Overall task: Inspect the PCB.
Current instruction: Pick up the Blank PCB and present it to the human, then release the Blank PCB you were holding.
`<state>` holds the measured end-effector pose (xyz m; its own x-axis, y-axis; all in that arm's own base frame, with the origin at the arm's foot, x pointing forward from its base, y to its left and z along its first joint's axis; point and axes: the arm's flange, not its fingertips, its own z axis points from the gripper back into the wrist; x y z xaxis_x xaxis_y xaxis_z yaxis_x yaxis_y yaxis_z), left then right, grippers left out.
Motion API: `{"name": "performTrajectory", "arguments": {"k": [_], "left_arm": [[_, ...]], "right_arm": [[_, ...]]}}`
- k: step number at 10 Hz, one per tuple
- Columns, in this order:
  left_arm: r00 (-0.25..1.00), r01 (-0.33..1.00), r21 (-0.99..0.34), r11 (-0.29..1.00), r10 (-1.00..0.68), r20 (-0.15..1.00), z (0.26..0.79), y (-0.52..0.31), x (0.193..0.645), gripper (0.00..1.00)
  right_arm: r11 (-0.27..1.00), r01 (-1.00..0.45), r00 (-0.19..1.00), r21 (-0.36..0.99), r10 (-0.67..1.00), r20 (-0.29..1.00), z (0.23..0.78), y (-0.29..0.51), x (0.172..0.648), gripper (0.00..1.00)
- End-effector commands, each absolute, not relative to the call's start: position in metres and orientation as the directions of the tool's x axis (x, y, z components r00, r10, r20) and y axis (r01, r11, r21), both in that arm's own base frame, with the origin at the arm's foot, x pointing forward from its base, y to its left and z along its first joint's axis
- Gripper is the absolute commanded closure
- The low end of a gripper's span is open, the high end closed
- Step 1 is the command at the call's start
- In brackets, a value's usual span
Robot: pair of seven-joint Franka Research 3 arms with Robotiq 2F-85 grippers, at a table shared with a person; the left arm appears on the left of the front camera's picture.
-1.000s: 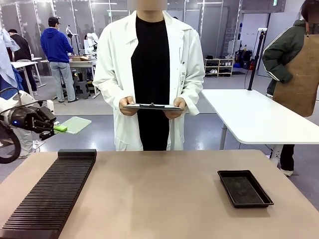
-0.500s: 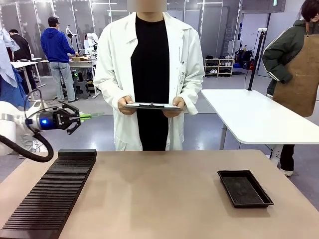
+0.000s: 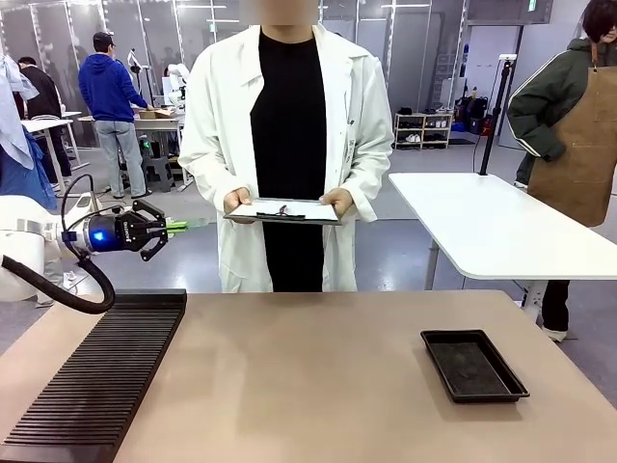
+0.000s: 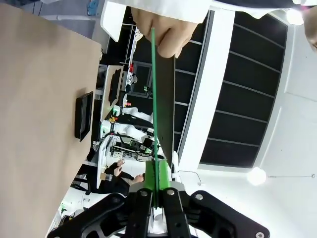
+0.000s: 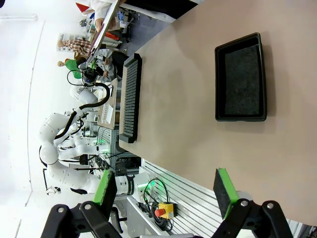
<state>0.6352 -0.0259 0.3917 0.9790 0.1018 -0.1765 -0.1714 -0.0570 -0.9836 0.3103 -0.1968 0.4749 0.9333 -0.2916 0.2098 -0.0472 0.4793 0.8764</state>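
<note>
PCB (image 3: 190,224) is held by one end between the green pads (image 4: 150,174) of the left gripper (image 3: 174,228), which are closed tight on it. It hangs in the air at the left, higher than the black slotted rack (image 3: 96,371) on the table (image 3: 318,386). The board sticks straight out from the fingertips toward the person holding a clipboard (image 3: 283,210) and shows edge-on as a thin green line. The right gripper (image 5: 165,193) hangs over the table near the black tray (image 5: 240,77), jaws wide apart and empty. A second ago the board's broad face was turned toward the camera, lower and farther left. The wrist has since rolled and moved toward the person, and the clipboard now tilts to show its white sheet.
</note>
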Motion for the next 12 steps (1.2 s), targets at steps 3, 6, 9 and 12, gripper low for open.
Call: {"name": "performTrajectory", "arguments": {"k": [3, 6, 9, 12], "left_arm": [[0.977, -0.187, -0.980, -0.062, 0.097, -0.193, 0.3929, -0.0247, 0.6346, 0.97], [0.977, -0.187, -0.980, -0.062, 0.097, -0.193, 0.3929, -0.0247, 0.6346, 0.97], [0.977, -0.187, -0.980, -0.062, 0.097, -0.193, 0.3929, -0.0247, 0.6346, 0.97], [0.977, -0.187, -0.980, -0.062, 0.097, -0.193, 0.3929, -0.0247, 0.6346, 0.97]], "right_arm": [[0.485, -0.042, 0.936, 0.874, -0.287, 0.204, 0.4768, -0.1973, 0.3088, 0.00], [0.485, -0.042, 0.936, 0.874, -0.287, 0.204, 0.4768, -0.1973, 0.3088, 0.00], [0.485, -0.042, 0.936, 0.874, -0.287, 0.204, 0.4768, -0.1973, 0.3088, 0.00], [0.485, -0.042, 0.936, 0.874, -0.287, 0.204, 0.4768, -0.1973, 0.3088, 0.00]]}}
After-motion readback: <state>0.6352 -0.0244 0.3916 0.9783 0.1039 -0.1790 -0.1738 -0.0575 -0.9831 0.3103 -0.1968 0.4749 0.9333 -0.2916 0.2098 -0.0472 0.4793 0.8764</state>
